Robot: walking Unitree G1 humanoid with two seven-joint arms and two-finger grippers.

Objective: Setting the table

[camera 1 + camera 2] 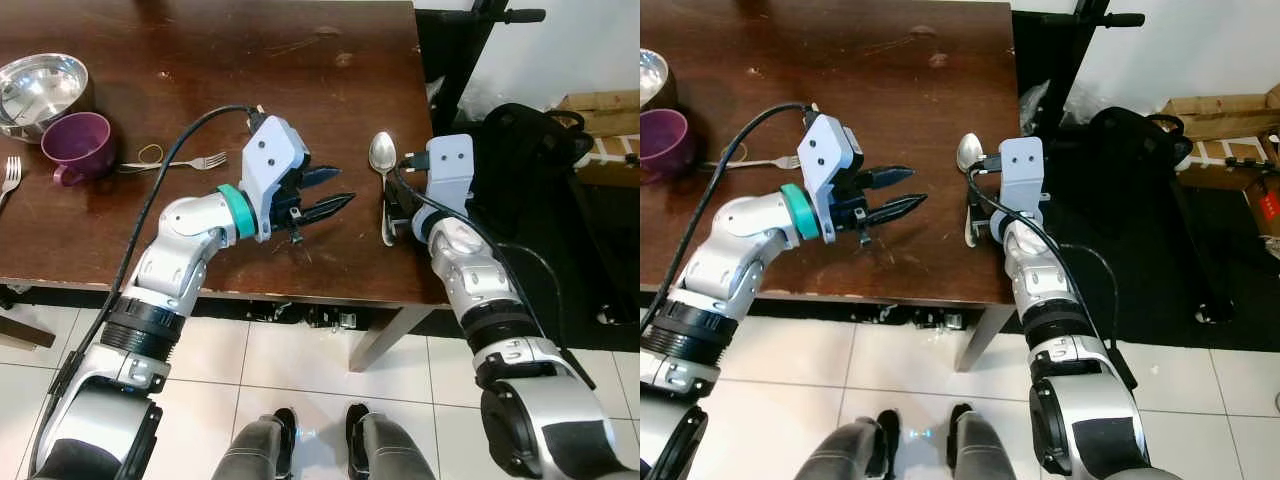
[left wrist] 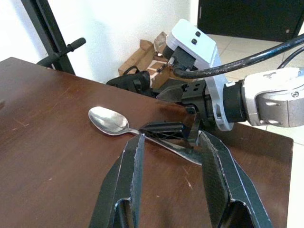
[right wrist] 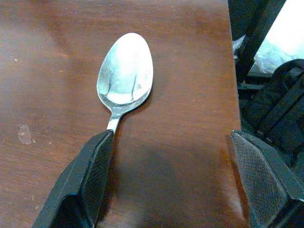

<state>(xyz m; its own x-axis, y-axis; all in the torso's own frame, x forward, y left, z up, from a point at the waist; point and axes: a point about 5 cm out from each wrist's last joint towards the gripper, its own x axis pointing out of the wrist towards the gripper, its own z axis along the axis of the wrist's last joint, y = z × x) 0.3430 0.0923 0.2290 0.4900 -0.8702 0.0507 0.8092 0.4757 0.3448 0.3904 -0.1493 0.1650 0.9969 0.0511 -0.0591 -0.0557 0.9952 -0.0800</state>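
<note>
A silver spoon (image 1: 383, 160) lies on the dark wooden table (image 1: 200, 50) near its right edge, bowl pointing away from me. My right gripper (image 3: 171, 137) is down at the spoon's handle end and stands wide open. One of its fingers (image 3: 90, 175) sits right over the handle, while the other finger is out by the table's edge. My left gripper (image 1: 325, 195) hovers just left of the spoon, pointing at it, open with nothing between its fingers (image 2: 133, 161).
At the table's far left are a steel bowl (image 1: 40, 90), a purple cup (image 1: 80, 145), a fork (image 1: 185, 162) with a rubber band (image 1: 150, 153) beside it, and another fork (image 1: 10, 178). A black bag (image 1: 520, 160) and cardboard boxes (image 1: 600, 140) lie right of the table.
</note>
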